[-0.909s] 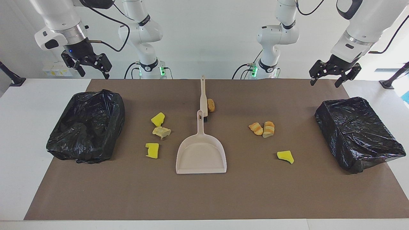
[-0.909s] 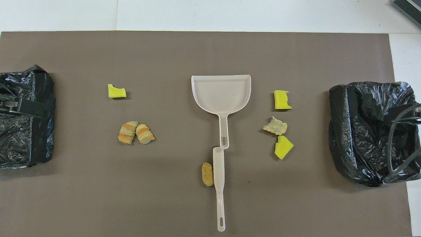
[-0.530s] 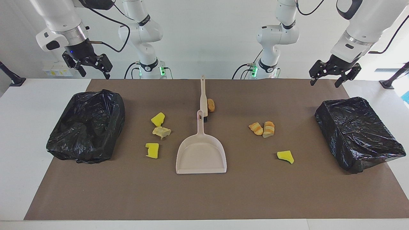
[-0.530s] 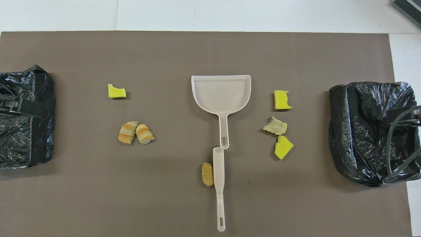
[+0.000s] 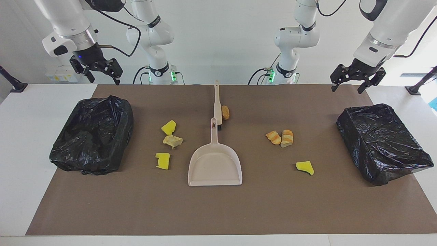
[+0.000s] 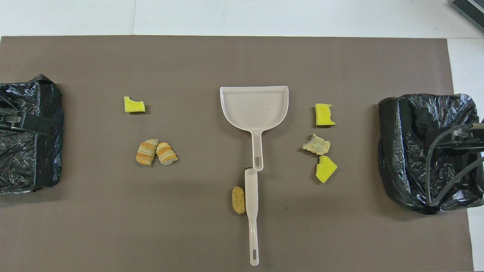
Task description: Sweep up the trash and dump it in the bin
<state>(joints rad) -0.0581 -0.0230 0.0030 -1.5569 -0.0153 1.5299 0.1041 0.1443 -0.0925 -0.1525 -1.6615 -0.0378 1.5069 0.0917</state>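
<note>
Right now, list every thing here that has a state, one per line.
Dustpan: flat on the mat, empty.
Brush: lying flat, unheld.
Trash: seven chunks loose on the mat, unswept.
Two bins: bag-lined.
Left claw: open, raised, empty.
Right claw: open, raised, empty.

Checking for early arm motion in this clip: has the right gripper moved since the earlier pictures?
Yes. In the facing view the right gripper has drifted slightly toward the table's middle, judged against the black bin below it. It is open and holds nothing.
</note>
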